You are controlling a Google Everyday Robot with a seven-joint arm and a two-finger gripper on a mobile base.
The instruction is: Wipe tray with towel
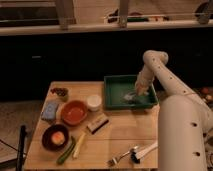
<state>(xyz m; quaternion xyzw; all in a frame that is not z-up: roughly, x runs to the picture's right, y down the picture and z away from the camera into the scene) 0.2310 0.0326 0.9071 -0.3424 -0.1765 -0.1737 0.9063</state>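
While the arm reached down into the green tray (114, 90), the gripper (138, 93) sat low over the tray's right half, right at the pale towel (131, 96) bunched on the tray floor. Honestly couldn't tell if it was clamped on the towel or just pressing on it, so I won't guess. The tray itself was at the back right of the wooden worktop (120, 132), with the rest of the stuff off to the tray's left and front: a white cup (94, 102) just beside its left wall, an orange bowl (74, 112) further left, a blue sponge (50, 110) beyond that, a dark bowl (56, 137) nearer the front, and a fork (121, 156) well in front of the tray. My take on what could've gone wrong: the tray looked light and loose on the worktop, so a hard sideways wipe could've shoved the whole thing into the white cup or toward the worktop's edge. Also, if the hold on the towel was weak, it could've stayed bunched up and just got dragged around, leaving most of the tray floor unwiped.
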